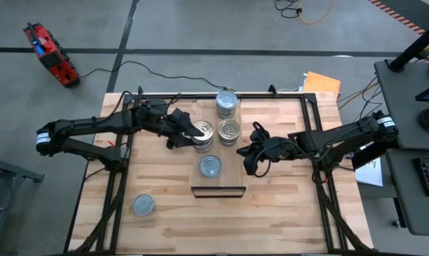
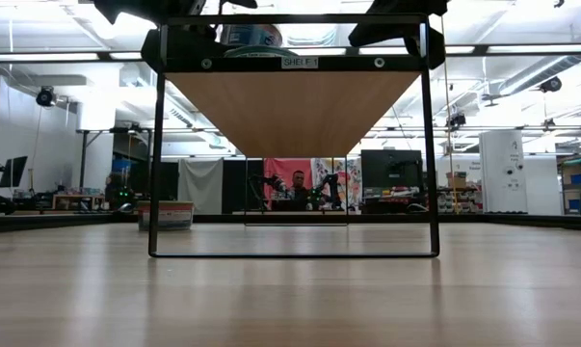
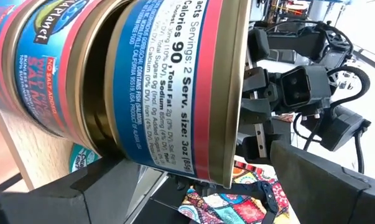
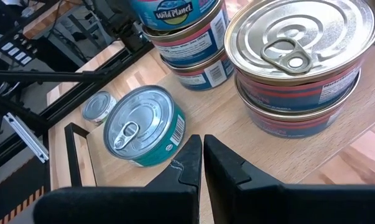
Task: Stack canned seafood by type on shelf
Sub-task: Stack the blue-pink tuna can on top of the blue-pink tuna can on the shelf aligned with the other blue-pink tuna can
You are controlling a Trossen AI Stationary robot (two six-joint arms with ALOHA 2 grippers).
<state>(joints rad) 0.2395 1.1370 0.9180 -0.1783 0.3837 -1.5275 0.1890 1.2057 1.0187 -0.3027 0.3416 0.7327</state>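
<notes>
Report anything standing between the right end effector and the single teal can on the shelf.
Nothing visible does: only bare shelf lies between the shut right end effector and the teal can; the silver-topped stack stands aside.

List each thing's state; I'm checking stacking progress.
left gripper: closed on the red-label tin
right gripper: shut, empty
red-label tin: held, atop a stack
teal tin: upright, unstacked, on the shelf
ring-pull stack: two tins, upright
loose tin: upright on the table, off shelf
</notes>
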